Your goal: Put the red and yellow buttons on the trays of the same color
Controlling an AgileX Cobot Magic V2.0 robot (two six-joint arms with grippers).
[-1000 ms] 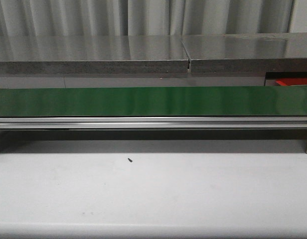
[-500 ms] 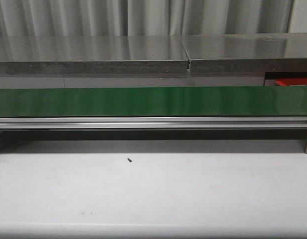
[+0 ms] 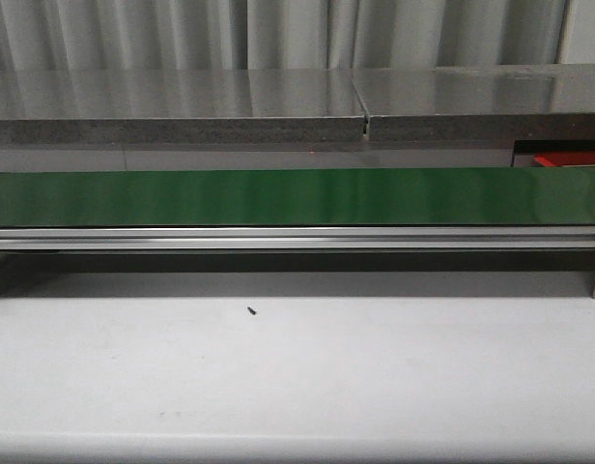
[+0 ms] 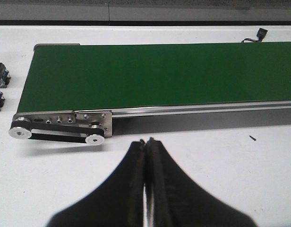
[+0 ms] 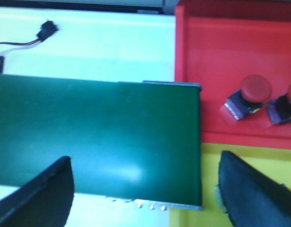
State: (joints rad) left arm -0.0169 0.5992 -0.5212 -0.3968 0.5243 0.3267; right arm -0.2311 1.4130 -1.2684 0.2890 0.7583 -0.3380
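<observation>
Two red buttons [image 5: 253,96] already lie in the red tray [image 5: 207,56], side by side near one wall, each tipped over so its round red cap points roughly away from the conveyor belt [image 5: 98,137] and its dark blue base toward it; the long axis of each runs slantwise across the tray floor. The second red button [image 5: 286,105] is cut by the picture's edge, so its full pose cannot be told. The yellow tray [image 5: 202,189] sits just beside the red one, at the belt's end; the part that shows holds a button, though much of it is hidden behind the right claw [image 5: 145,198]. A yellow button is partly visible there, and the green belt is bare in all three views.

By my judgement the red half is under way and the yellow half is begun, with only the left arm waiting for the next piece.

The right claw is spread wide over the belt's end. The left claw [image 4: 146,142] is pressed together and empty above the white bench [image 4: 207,156], near the belt's roller end [image 4: 60,127].
</observation>
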